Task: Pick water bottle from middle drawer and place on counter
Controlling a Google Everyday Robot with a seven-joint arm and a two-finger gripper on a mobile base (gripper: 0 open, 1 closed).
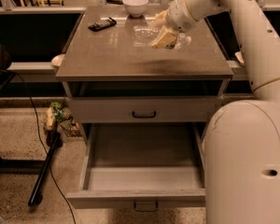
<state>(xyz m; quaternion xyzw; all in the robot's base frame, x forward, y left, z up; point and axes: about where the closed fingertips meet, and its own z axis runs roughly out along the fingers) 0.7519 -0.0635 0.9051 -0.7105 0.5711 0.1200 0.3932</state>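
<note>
My gripper (162, 33) is over the back right part of the counter (107, 57), just above its glossy top. It is shut on the water bottle (142, 34), a clear crinkly bottle held on its side, sticking out to the left of the yellowish fingers (164, 40). Whether the bottle touches the counter I cannot tell. The middle drawer (95, 148) is pulled out wide below, and its deep grey tray holds nothing that shows.
A white bowl (135, 4) and a black handset (102, 24) lie at the counter's back. The shallower drawer front (112, 111) above the open drawer is closed. My own body (247, 162) fills the right side. A black pole (44, 171) and cable lie on the floor left.
</note>
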